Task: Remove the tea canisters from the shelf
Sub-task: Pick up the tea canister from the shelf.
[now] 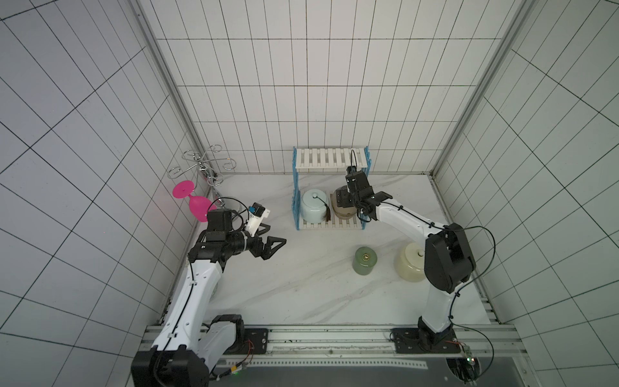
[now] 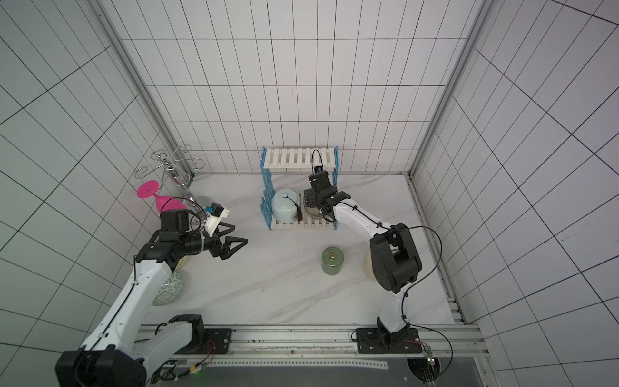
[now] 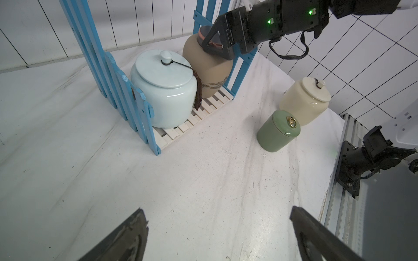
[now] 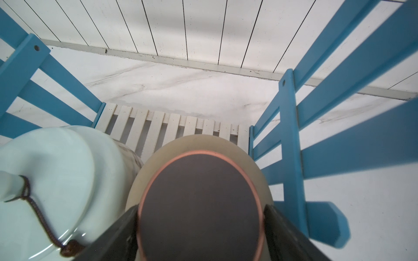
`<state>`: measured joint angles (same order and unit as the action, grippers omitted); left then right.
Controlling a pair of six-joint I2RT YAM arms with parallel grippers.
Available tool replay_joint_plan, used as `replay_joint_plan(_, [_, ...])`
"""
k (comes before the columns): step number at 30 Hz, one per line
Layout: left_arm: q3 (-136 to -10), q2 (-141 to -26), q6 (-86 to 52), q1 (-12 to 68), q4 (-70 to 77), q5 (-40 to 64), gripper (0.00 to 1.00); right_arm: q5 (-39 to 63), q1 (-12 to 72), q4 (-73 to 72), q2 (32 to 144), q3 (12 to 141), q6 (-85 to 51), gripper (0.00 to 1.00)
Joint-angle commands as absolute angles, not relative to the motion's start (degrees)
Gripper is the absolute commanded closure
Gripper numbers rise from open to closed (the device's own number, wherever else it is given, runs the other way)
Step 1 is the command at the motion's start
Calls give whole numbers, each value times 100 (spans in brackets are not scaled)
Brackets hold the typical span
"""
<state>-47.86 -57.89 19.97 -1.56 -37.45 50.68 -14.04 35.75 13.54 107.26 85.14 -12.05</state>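
The dark lid [image 4: 199, 226] of the tan-brown jar [image 4: 199, 144] sits between the right gripper's [image 4: 200, 209] fingers [image 4: 122, 228], which lie against its rim on both sides; whether they clamp it cannot be told. That jar stands on the shelf's [image 4: 287, 135] lower board just beside the pale-blue jar [image 4: 56, 169]. The sage-green jar [image 1: 364, 261] and cream jar [image 1: 408, 268] stand on the table [image 1: 284, 284] in front of the shelf, while the left gripper [image 1: 276, 234] hangs wide apart and empty, well away from them.

White arms [image 1: 197, 284], black joints [image 1: 449, 258], black cables [image 3: 290, 57].
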Motion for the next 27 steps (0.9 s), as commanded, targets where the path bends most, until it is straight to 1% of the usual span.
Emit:
replay_joint_plan(1, [-4729,-5752,2039,-144,-3656,5115,1,-1314,3577,1415,10820,8359,-1299,19])
replay_joint_plan(4, [-4729,-5739,2039,-147,-3656,5110,1,-1241,3576,1422,10771,8358,-1310,24])
replay_joint_plan(9, [-4730,-5748,2039,-143,-3651,5112,1,-1198,3568,1449,10681,8402,-1301,36])
replay_joint_plan(11, [-4728,-5748,2047,-143,-3654,5122,1,-1188,3568,1458,10653,8426,-1288,39])
replay_joint_plan(14, [-4729,-5741,2043,-145,-3656,5115,1,-1187,3568,1490,10596,8459,-1275,43])
replay_joint_plan(19, [-4728,-5741,2039,-142,-3656,5123,1,-1174,3568,1541,10444,8544,-1248,46])
replay_joint_plan(25, [-4731,-5750,2039,-153,-3656,5146,1,-1081,3577,1748,10194,8799,-1216,53])
replay_joint_plan(27, [-4729,-5748,2041,-149,-3656,5144,1,-1065,3579,1803,10115,8862,-1222,54])
